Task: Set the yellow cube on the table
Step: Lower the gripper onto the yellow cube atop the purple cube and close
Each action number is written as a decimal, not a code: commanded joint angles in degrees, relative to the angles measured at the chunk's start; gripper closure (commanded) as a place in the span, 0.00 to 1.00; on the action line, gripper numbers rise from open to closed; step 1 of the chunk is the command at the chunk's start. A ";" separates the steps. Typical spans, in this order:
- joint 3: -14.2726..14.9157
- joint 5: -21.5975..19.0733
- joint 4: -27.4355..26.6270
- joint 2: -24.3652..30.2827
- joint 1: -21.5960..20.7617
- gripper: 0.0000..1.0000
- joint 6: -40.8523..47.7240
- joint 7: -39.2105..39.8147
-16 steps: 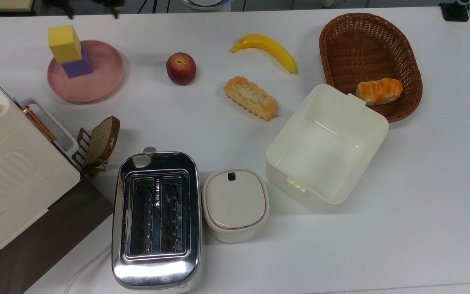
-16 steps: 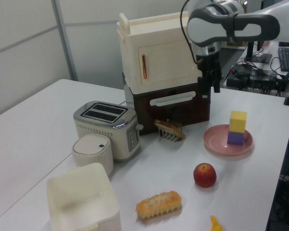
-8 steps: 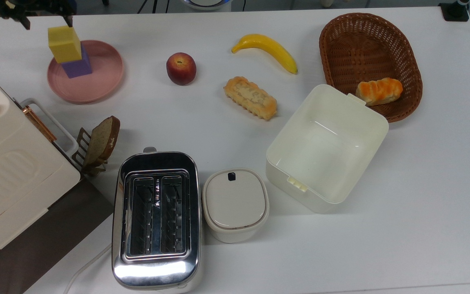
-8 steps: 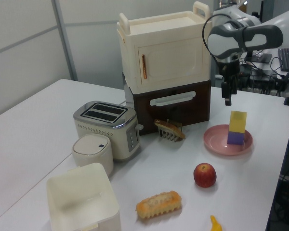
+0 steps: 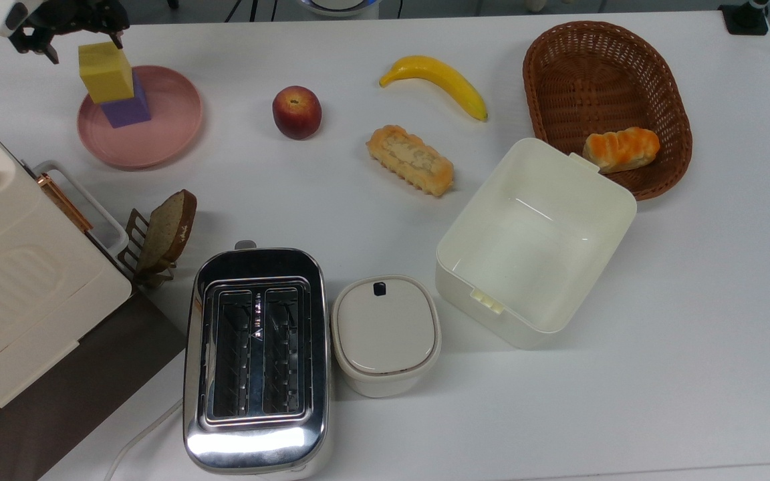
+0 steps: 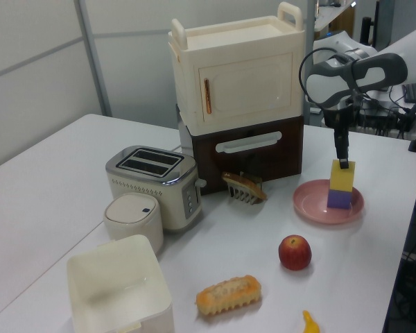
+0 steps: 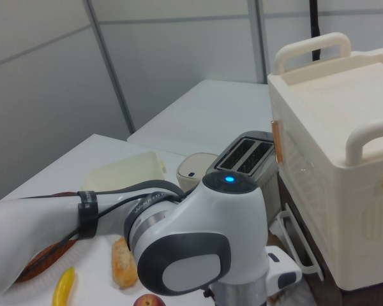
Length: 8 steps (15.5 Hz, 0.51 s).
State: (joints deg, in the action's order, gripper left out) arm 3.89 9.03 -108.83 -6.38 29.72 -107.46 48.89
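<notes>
The yellow cube [image 5: 105, 72] stands on top of a purple cube [image 5: 127, 108], both on a round pink plate [image 5: 158, 133] at the top view's upper left on the white table [image 5: 358, 227]. My gripper [image 5: 84, 47] hangs directly over the yellow cube, open, with one finger on each side of the cube's top. In the left view the gripper [image 6: 342, 161] points straight down, its tips level with the top of the yellow cube [image 6: 342, 177]. The purple cube [image 6: 340, 200] and plate [image 6: 319, 205] sit below it.
Close to the plate are a cream cabinet [image 5: 11, 280] and a rack with a bread slice [image 5: 168, 230]. An apple [image 5: 297, 111], banana [image 5: 435, 83], bread roll [image 5: 410, 160], cream tub [image 5: 602, 194], wicker basket [image 5: 559, 53], toaster [image 5: 256, 354] and lidded pot [image 5: 385, 334] lie across the table.
The gripper has swung from in front of the cabinet across to the plate and come down over the yellow cube. The cubes have not moved.
</notes>
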 commanded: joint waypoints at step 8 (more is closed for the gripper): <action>-0.38 2.92 -5.87 1.46 0.25 0.55 -6.45 -0.01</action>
State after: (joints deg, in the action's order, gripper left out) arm 3.85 10.87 -112.59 -6.40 29.73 -111.22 49.61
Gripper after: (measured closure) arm 0.022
